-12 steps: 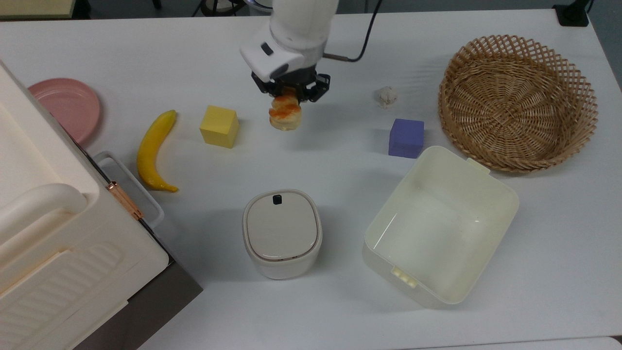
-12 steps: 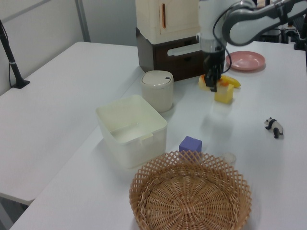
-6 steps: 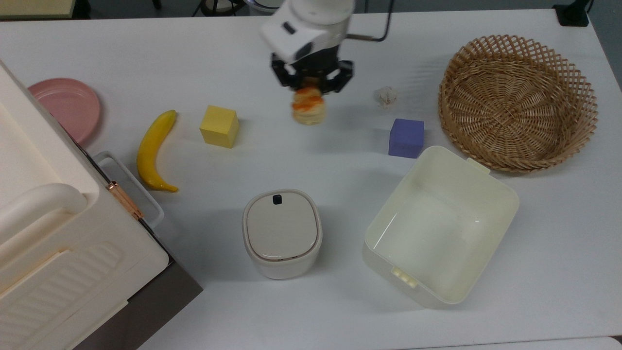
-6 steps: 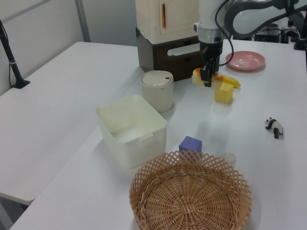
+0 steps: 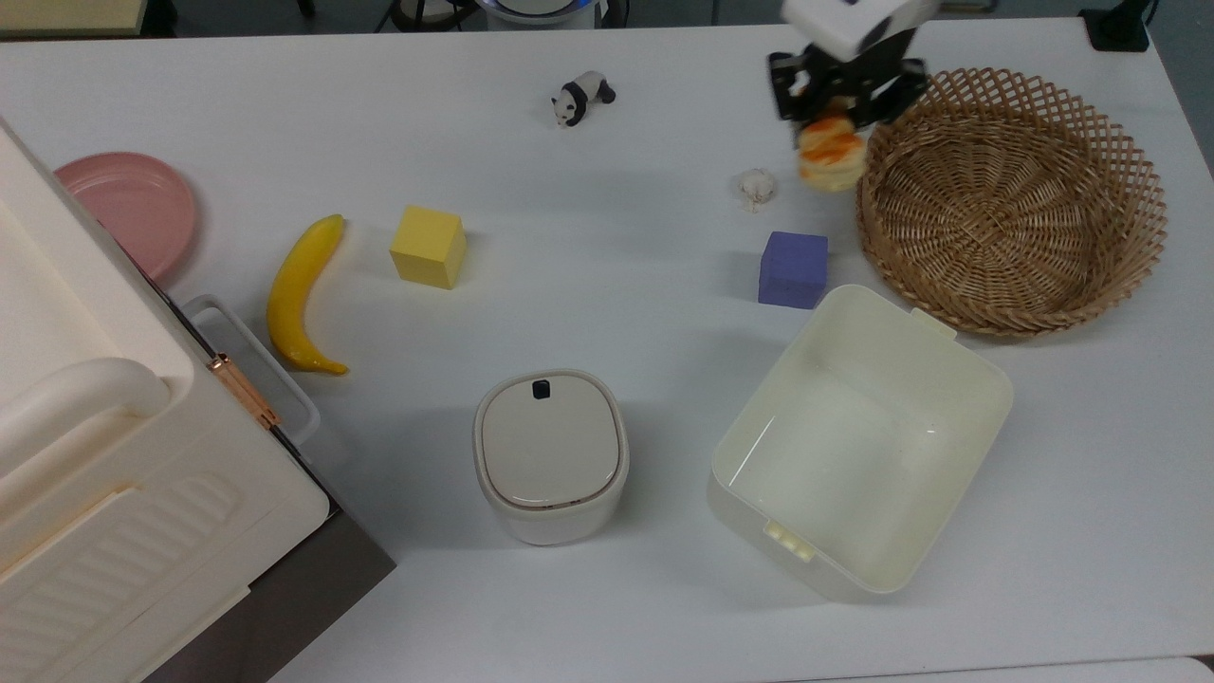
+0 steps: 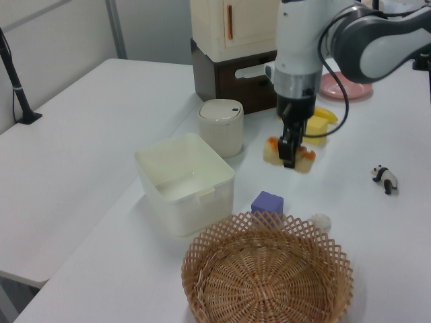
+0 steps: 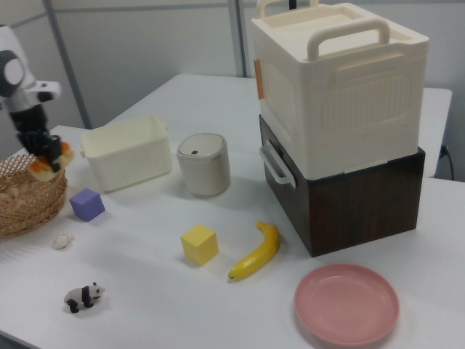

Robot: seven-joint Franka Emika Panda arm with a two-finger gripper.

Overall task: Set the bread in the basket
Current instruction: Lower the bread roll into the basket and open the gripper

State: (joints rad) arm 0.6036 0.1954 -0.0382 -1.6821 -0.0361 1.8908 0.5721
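Note:
The bread (image 5: 832,152) is a small cream loaf with an orange-brown glazed top, and my gripper (image 5: 836,121) is shut on it. It hangs above the table at the left rim of the basket (image 5: 1005,81) in the top view, still outside the rim. The basket is a large round woven wicker one with a lattice edge and nothing inside. In the left view the bread (image 6: 291,154) hangs in the gripper (image 6: 288,149) beyond the basket (image 6: 268,223). In the right view the gripper (image 7: 46,151) holds the bread (image 7: 49,167) in front of the basket's (image 7: 33,200) far right edge.
A purple cube (image 5: 793,269) and a small white lump (image 5: 756,187) lie just left of the basket in the top view. A cream tub (image 5: 953,334) stands below it. Further left are a toy panda (image 5: 581,97), a yellow cube (image 5: 429,247), a banana (image 5: 300,289), a lidded canister (image 5: 550,455), a pink plate (image 5: 128,204) and a cabinet (image 5: 95,474).
The gripper has carried the bread to the right in the top view, from beside the yellow cube to the basket's left rim. The arm's move has uncovered the toy panda.

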